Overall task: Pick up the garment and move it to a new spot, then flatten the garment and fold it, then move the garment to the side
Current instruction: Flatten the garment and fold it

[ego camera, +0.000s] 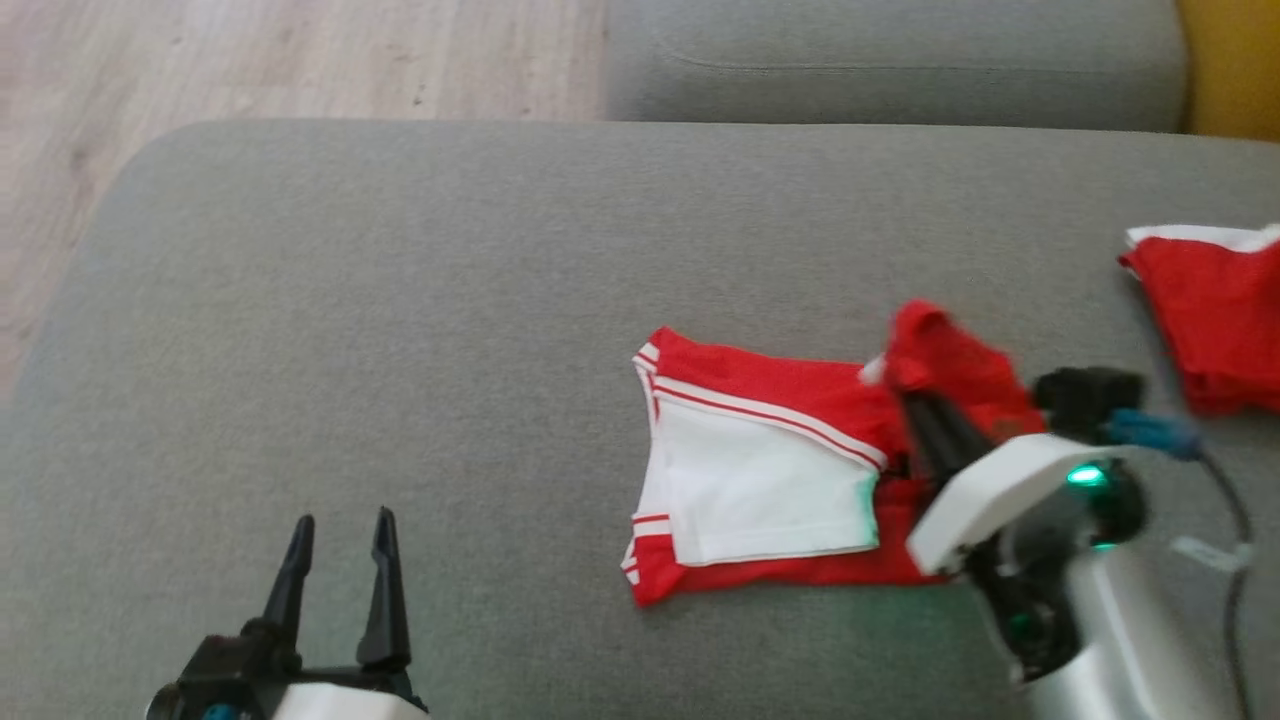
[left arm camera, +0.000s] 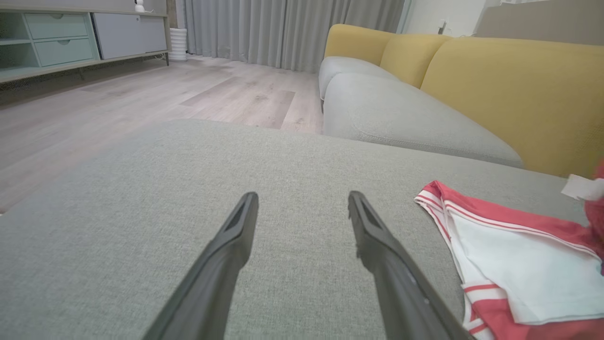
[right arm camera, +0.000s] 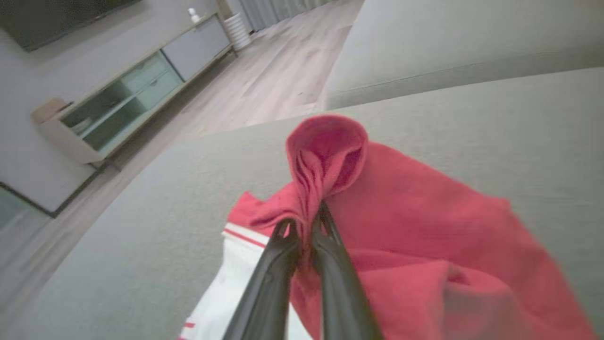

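The garment (ego camera: 760, 470) is red with white panels and stripes, lying on the grey sofa cushion (ego camera: 400, 330) right of centre. My right gripper (ego camera: 915, 405) is shut on a bunched red fold at its right end, lifted off the cushion. In the right wrist view that red fold (right arm camera: 325, 160) rises between the closed fingers (right arm camera: 283, 264). My left gripper (ego camera: 340, 540) stands open at the lower left, apart from the garment, nothing between its fingers. The left wrist view shows the garment (left arm camera: 519, 255) to the right of the open fingers (left arm camera: 236, 236).
A second red and white cloth (ego camera: 1215, 320) lies at the cushion's right edge. A cable (ego camera: 1235, 530) trails from my right wrist. Another grey cushion (ego camera: 890, 60) sits behind, with yellow backrests (left arm camera: 509, 89). Wooden floor (ego camera: 250, 60) lies beyond the left edge, a low cabinet (left arm camera: 56, 42) farther off.
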